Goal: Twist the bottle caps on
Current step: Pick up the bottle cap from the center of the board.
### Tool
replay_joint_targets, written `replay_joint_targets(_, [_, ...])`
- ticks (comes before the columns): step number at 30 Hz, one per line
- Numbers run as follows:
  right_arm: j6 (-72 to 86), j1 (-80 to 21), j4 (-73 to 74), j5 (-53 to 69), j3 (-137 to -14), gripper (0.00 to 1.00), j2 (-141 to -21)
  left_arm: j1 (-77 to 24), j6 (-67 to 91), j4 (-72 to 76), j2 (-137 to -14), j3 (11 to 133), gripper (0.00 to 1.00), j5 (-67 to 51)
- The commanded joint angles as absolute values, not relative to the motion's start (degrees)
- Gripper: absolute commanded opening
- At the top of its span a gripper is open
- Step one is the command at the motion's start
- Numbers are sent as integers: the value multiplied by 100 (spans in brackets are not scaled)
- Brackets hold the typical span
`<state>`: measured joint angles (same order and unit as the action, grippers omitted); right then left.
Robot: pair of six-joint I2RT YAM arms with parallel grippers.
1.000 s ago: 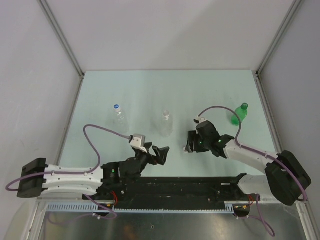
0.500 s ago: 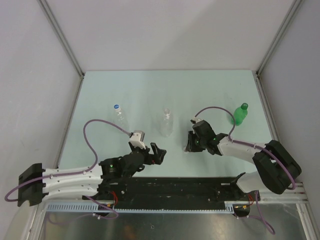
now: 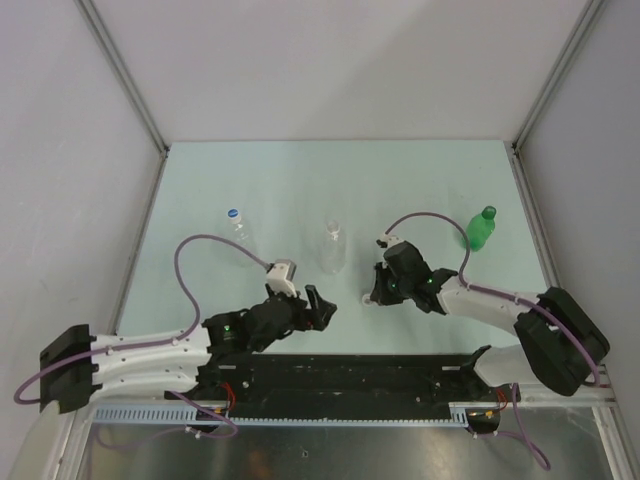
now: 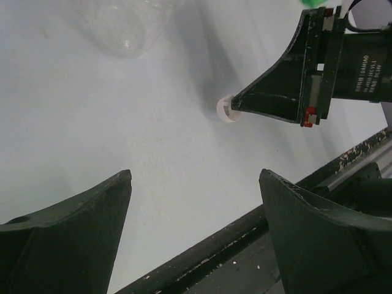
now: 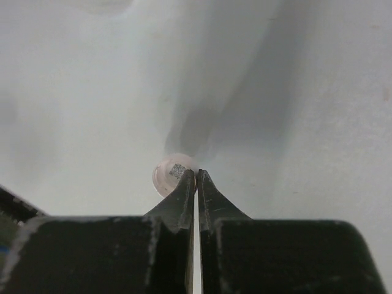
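On the pale table (image 3: 300,180), the uncapped clear bottle (image 3: 333,246) stood upright, neck up, out past both sets of jaws. Left gripper (image 4: 195,177) gaped wide. Right gripper (image 5: 196,174) was clamped tight, tips touching the little white cap (image 5: 171,173); couldn't tell which way its opening faced.

Overhead view; close wrist views, both on white cap (image 4: 228,111)

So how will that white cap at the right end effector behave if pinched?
The white cap looks tiny and thin-walled, so probably light; a nudge would likely skid it across the smooth table. Being round, it may roll if tipped. The right end effector is shut at its rim, so it could squirt out.
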<state>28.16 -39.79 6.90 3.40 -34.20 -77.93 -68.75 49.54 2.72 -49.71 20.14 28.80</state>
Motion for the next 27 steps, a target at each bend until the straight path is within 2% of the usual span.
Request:
replay_joint_targets(1, [2335, -4433, 457, 284, -3573, 0, -7165, -6830, 4772, 461, -5495, 2753, 89, 2264])
replay_joint_targets(4, [2212, -4593, 356, 418, -3569, 0, -6577, -6830, 4535, 654, -5575, 2937, 90, 2074])
replay_joint_targets(9, [1925, -4513, -33, 1283, -3564, 0, -5362, -6553, 4143, 1651, -4706, 2700, 98, 1369])
replay_joint_targets(14, [1249, -4238, -795, 2545, -3560, 0, -4269, -5385, 4544, 2024, -4214, 2966, 99, -609])
replay_joint_targets(22, [300, -4154, -1962, 3485, -3534, 0, -3367, -4919, 5031, 2376, -4522, 3727, 100, -2612])
replay_joint_targets(27, [254, -4146, -2686, 3954, -3538, 0, -3384, -4878, 5383, 3072, -4823, 3880, 88, -3317])
